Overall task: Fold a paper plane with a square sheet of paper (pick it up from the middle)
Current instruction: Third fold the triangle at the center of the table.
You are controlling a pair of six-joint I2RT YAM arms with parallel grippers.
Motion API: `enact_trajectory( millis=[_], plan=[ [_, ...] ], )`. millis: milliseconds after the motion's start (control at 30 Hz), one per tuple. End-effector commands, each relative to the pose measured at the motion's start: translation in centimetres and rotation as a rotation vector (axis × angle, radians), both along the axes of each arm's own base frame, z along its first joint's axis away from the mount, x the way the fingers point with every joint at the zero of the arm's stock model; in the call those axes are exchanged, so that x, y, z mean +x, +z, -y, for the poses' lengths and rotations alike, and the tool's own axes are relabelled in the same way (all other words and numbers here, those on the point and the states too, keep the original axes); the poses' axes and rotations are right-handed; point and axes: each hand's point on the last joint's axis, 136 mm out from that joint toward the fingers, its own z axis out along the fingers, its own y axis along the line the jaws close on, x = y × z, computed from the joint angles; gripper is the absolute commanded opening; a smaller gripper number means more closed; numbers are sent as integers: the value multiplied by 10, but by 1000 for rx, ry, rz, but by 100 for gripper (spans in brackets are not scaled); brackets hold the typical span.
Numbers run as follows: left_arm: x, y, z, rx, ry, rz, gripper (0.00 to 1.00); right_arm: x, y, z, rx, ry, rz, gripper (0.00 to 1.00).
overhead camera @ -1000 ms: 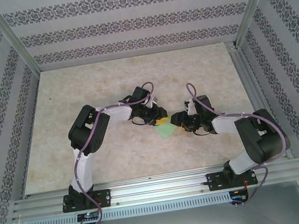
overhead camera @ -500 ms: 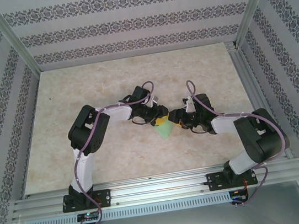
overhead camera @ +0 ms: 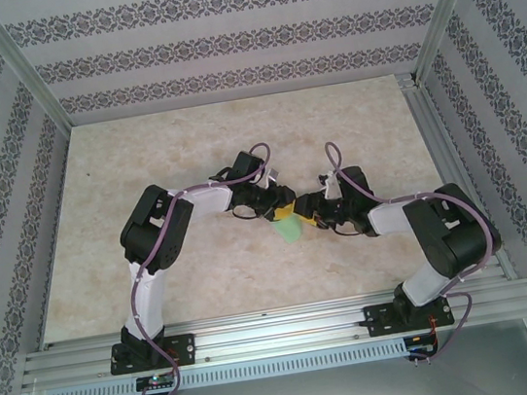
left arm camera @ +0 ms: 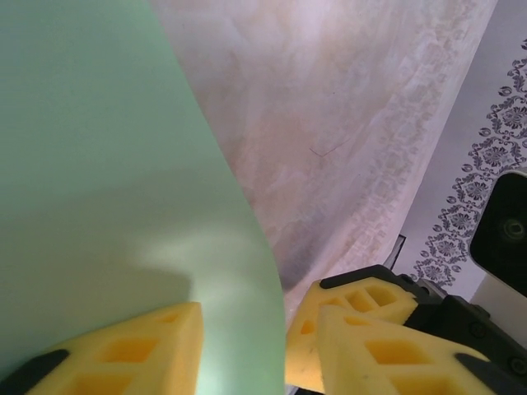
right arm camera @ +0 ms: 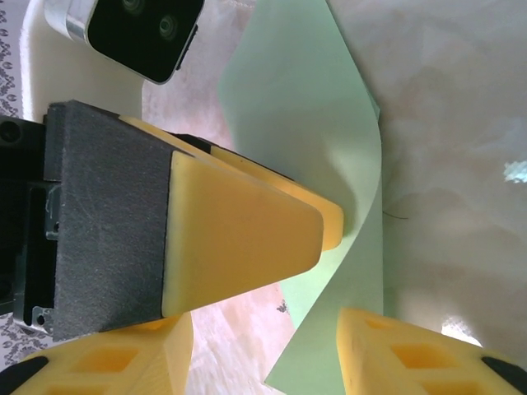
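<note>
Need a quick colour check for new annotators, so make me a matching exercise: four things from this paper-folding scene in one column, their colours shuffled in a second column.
Things
1. sheet of paper
2. left gripper fingers
3. tabletop
4. left arm cable

Colours
A. yellow
B. purple
C. light green
D. beige, marbled

Pairs: 1-C, 2-A, 3-D, 4-B
</note>
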Motion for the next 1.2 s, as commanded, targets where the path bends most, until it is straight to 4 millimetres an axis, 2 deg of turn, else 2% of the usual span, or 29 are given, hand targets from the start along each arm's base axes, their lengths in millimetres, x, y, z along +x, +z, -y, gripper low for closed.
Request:
enact_trajectory(
  millis=[0, 300, 700, 867, 1033, 1167],
  plan=[
    [-8, -5, 4, 4, -28, -17, 35, 7, 9, -7, 24, 9, 52, 50],
    [-13, -8, 2, 13, -58, -26, 26, 8, 5, -7, 24, 5, 47, 50],
    [-22, -8, 5, -13, -112, -39, 19, 8, 5, -6, 20, 1, 48, 50],
    [-22, -10, 4, -2, -115, -36, 14, 8, 5, -6, 20, 1, 47, 50],
    [-21, -11, 2, 16, -123, -23, 4, 8, 8, -6, 24, 2, 52, 50],
    [-19, -10, -2, 53, -148, 6, 1, 9, 12, -4, 17, -7, 60, 50]
  ],
)
